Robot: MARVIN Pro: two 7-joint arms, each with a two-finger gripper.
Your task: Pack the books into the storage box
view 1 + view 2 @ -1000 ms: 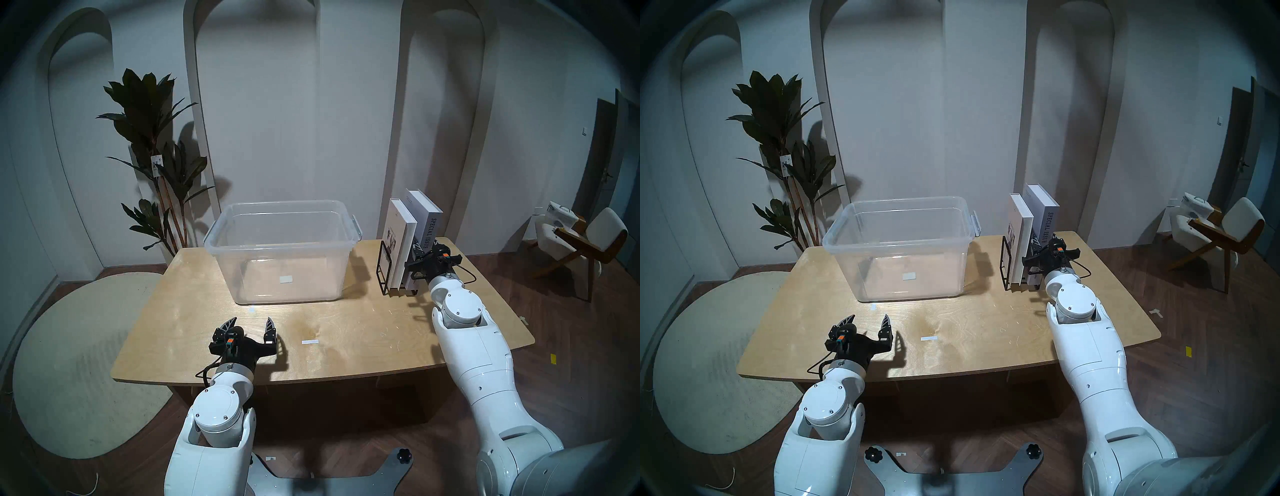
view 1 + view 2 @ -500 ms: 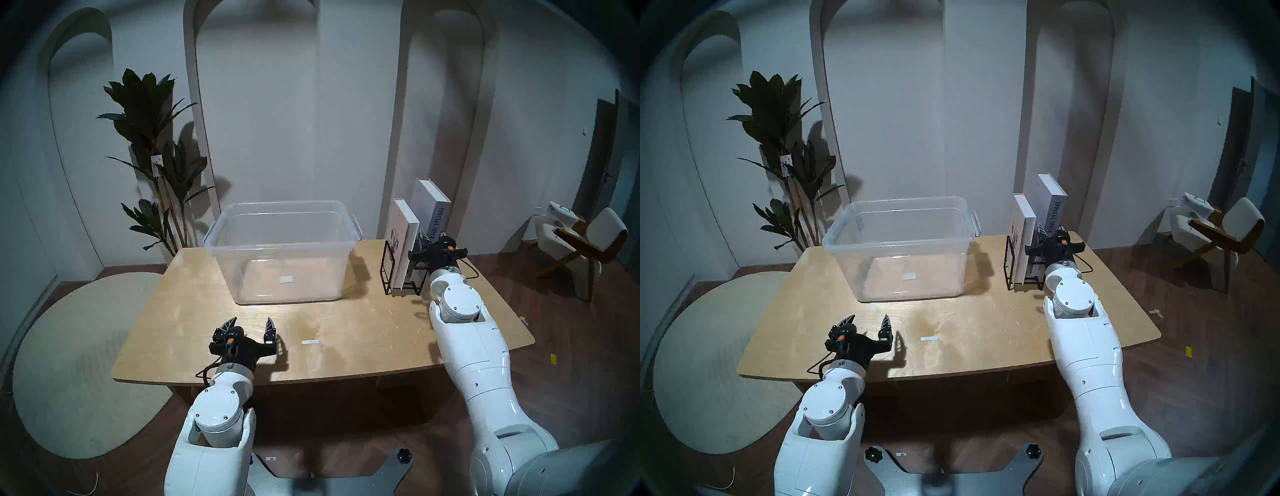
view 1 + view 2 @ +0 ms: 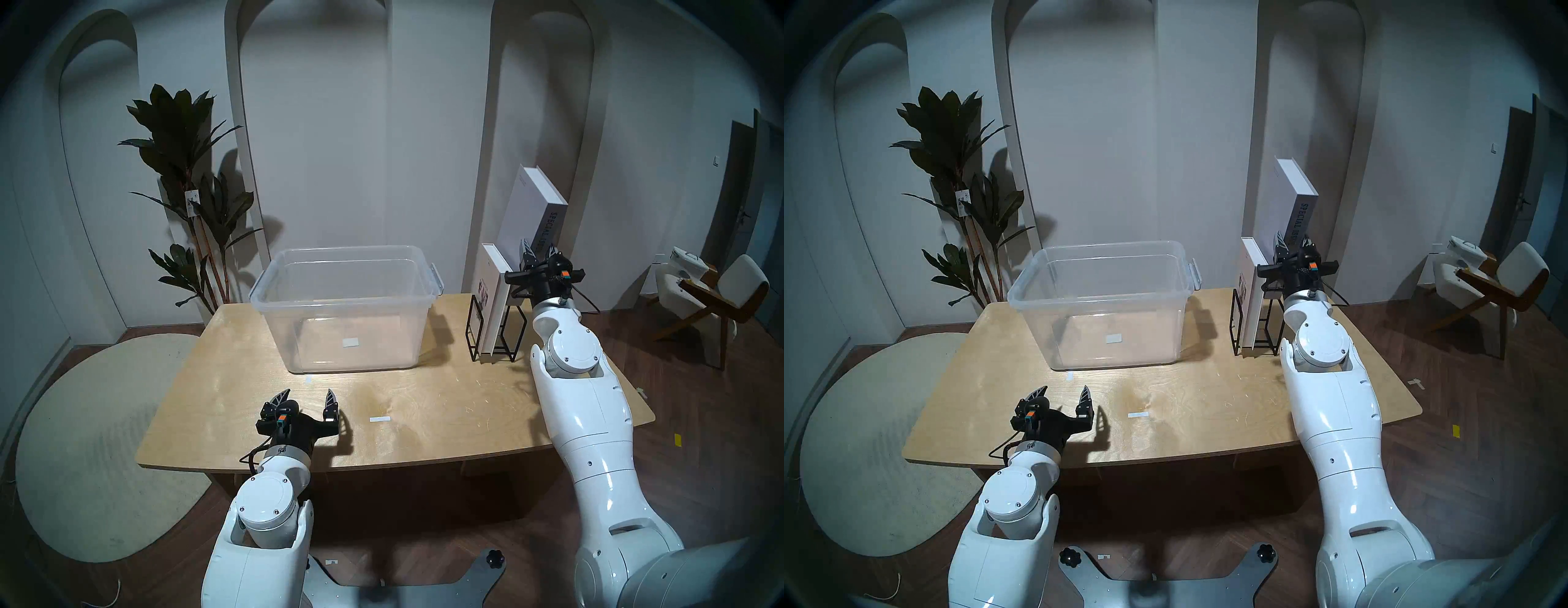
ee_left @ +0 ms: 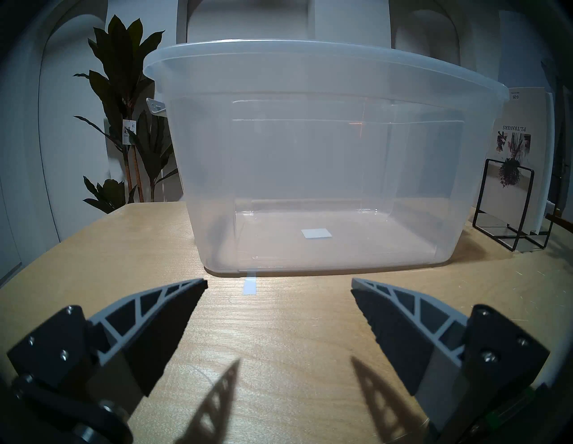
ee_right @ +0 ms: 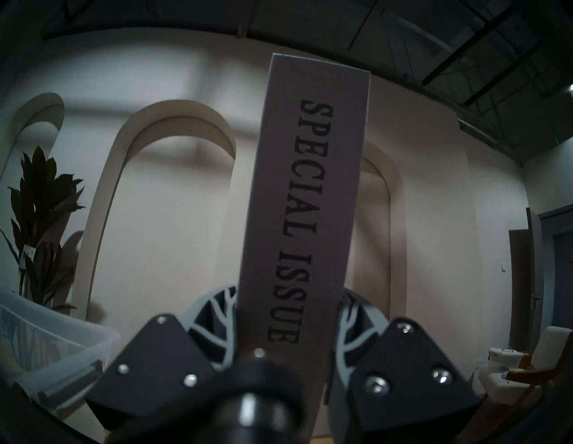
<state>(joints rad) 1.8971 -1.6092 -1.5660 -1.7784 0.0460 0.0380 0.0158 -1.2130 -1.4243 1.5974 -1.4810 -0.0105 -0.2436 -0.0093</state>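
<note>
My right gripper (image 3: 538, 254) (image 3: 1291, 243) is shut on the lower spine of the pale grey "SPECIAL ISSUE" book (image 3: 535, 212) (image 3: 1291, 199) (image 5: 307, 198). It holds the book upright in the air, clear above the black wire rack (image 3: 494, 335). The white book with dark cover graphics (image 3: 495, 301) (image 3: 1250, 305) (image 4: 514, 155) stands in the rack. The clear storage box (image 3: 345, 305) (image 3: 1102, 301) (image 4: 322, 155) stands empty at mid table, left of the rack. My left gripper (image 3: 306, 398) (image 3: 1064, 395) (image 4: 279, 288) is open and empty, low over the table in front of the box.
A wooden table (image 3: 424, 407) carries everything. A small white tape strip (image 3: 379, 419) lies on it. A potted plant (image 3: 191, 191) stands behind the table's far left corner. A chair (image 3: 717, 297) stands on the floor at the right.
My right gripper has lifted the grey book up out of the wire rack, from resting in it to well above it. The left arm has not moved.
</note>
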